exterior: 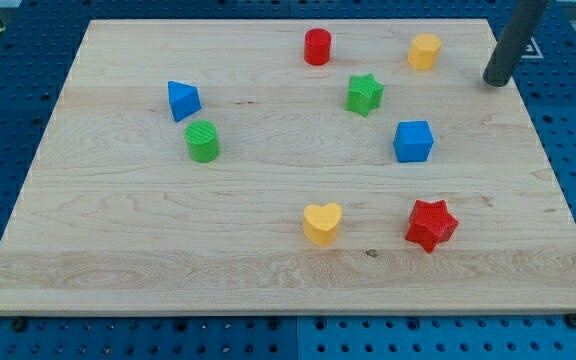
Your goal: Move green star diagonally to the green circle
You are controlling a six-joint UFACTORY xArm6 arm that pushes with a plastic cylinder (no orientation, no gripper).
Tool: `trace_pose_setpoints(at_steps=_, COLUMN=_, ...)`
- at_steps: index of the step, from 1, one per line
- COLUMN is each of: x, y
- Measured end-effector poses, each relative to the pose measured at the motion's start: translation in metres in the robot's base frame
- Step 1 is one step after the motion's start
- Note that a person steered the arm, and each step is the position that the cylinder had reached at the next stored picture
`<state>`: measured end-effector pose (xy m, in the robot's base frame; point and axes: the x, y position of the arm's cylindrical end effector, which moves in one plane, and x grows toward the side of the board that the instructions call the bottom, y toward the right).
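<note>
The green star lies on the wooden board in the upper middle-right. The green circle, a short cylinder, stands at the left of centre, well to the star's lower left. My tip is at the upper right of the board, to the right of the star and slightly above it, touching no block. The rod rises from it out of the view's top right.
A red cylinder stands above-left of the star, a yellow hexagon above-right. A blue cube sits below-right of the star. A blue triangle is just above-left of the green circle. A yellow heart and a red star lie lower.
</note>
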<state>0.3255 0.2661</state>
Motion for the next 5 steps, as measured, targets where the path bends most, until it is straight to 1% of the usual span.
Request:
trace_pose_setpoints(at_steps=1, x=0.0, y=0.0)
trace_pose_setpoints(at_steps=3, x=0.011, y=-0.025)
trace_pose_setpoints(at_steps=4, x=0.012, y=-0.025)
trace_pose_setpoints(at_steps=5, x=0.029, y=-0.044)
